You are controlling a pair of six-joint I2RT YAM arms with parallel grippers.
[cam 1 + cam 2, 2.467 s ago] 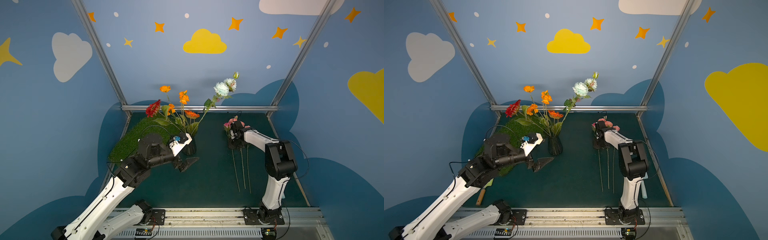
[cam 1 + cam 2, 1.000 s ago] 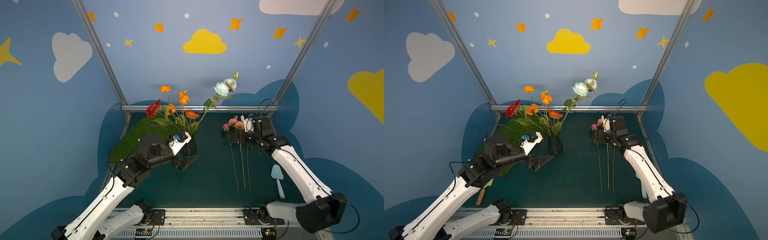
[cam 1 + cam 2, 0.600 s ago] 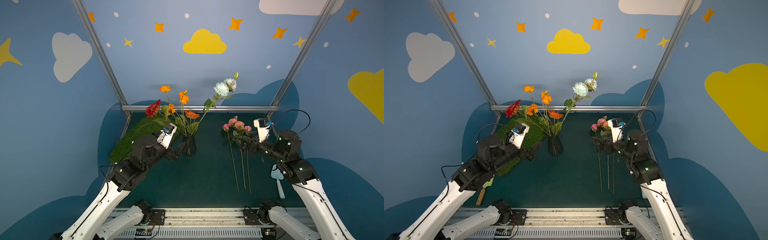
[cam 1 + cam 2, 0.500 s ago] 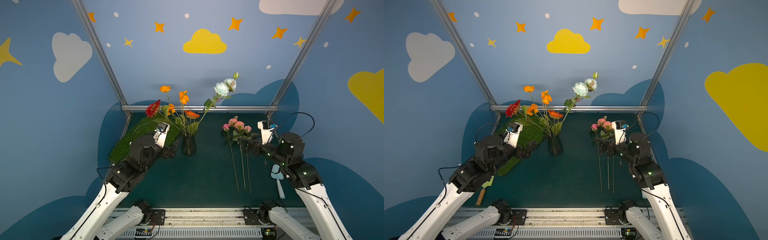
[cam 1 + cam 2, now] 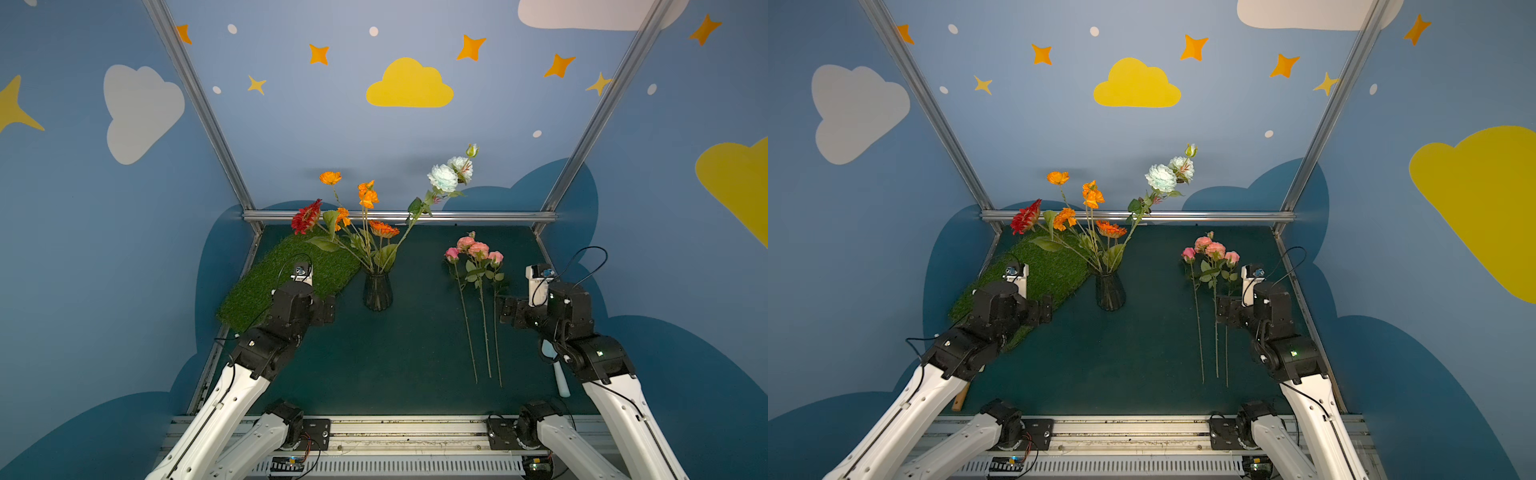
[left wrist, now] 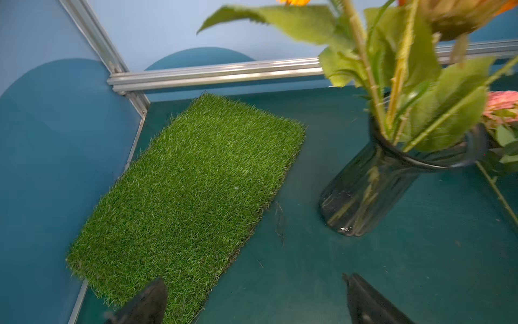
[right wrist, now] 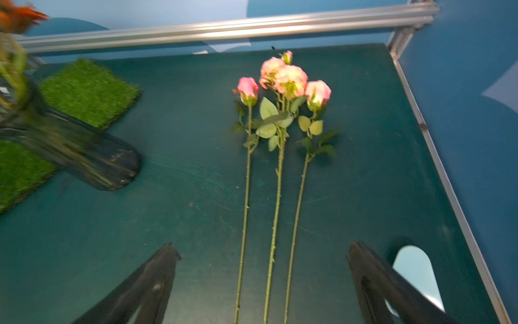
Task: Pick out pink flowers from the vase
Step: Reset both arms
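Observation:
Three long-stemmed pink flowers [image 5: 476,251] [image 5: 1212,251] [image 7: 286,81] lie side by side on the green table, right of the vase and apart from it. The dark ribbed glass vase [image 5: 377,293] [image 5: 1110,293] [image 6: 372,190] stands upright mid-table with orange, red and white-bluish blooms in it. My right gripper [image 5: 509,309] [image 7: 263,249] hovers open just right of the stems' middle, its jaws wide above the stems and holding nothing. My left gripper [image 5: 328,309] [image 6: 255,280] is open and empty, left of the vase at the grass mat's edge.
A green artificial-grass mat [image 5: 291,278] [image 6: 190,182] lies at the back left. A light blue scoop [image 5: 561,382] [image 7: 414,269] lies by the right edge under my right arm. A wooden handle [image 5: 960,401] shows at the front left. Metal rails border the table.
My right arm drew back from the pink blooms toward the front, leaving all three stems on the table. My left gripper pulled back from beside the vase toward the grass mat.

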